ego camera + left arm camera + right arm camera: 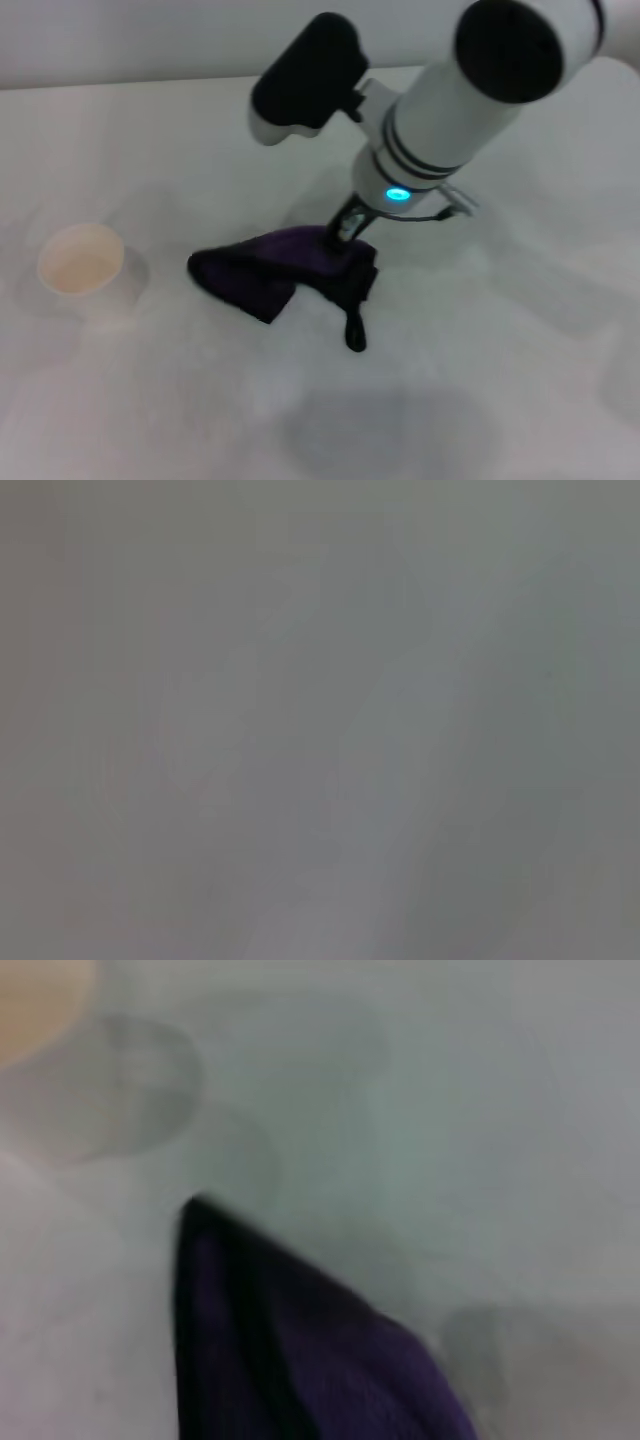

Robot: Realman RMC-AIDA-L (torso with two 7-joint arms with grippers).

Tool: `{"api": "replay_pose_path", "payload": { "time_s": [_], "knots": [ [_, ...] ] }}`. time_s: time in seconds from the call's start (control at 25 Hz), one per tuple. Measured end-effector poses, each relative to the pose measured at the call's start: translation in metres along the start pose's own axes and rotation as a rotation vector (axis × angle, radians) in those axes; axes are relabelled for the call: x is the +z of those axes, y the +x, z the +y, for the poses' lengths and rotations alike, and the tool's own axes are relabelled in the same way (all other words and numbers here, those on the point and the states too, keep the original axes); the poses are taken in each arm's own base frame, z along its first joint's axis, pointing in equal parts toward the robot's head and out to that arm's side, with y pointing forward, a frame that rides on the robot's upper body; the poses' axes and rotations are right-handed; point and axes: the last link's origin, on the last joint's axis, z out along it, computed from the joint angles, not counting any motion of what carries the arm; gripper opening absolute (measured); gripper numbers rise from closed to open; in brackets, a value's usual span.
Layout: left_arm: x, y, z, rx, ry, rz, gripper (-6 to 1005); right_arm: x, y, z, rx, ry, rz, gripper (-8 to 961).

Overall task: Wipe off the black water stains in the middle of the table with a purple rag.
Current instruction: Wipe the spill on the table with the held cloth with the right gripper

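Right gripper (343, 228): reaches down from the right arm into the top of the rag; its tips are buried in the cloth, nearly closed and pinching the fabric.
Purple rag (285, 265): bunched in a low heap near the middle of the table, lifted slightly where the gripper meets it, with a black loop trailing toward the robot. The right wrist view shows only one dark-edged corner (290, 1350).
Black stain: not visible in any view; it may lie under the rag or the arm, but this cannot be confirmed.
Table (520, 330): white and matte, carrying only faint grey shadows around the rag.
Paper cup (82, 262): upright, well apart from the rag on the robot's left.
Left gripper: out of sight; its wrist view shows only blank grey surface.
Risk, grip: a shallow hold on bunched cloth could let the rag slide free during a stroke.
Risk, coverage: a crumpled rag touches the table unevenly and may pass over the stain without wiping it.
Risk, cup: a long sweep leftward could tip the cup.
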Motion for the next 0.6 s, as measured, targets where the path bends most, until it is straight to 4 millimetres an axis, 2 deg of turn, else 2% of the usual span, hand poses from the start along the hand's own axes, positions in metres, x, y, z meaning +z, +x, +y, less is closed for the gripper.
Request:
{"api": "replay_pose_path", "payload": {
  "time_s": [0.32, 0.6],
  "knots": [
    [0.002, 0.001, -0.001, 0.02, 0.003, -0.001, 892, -0.006, 0.035, -0.023, 0.09, -0.009, 0.074, 37],
    [0.001, 0.001, -0.003, 0.021, 0.012, -0.004, 891, -0.014, 0.067, -0.054, 0.197, 0.046, 0.101, 38]
  ]
}}
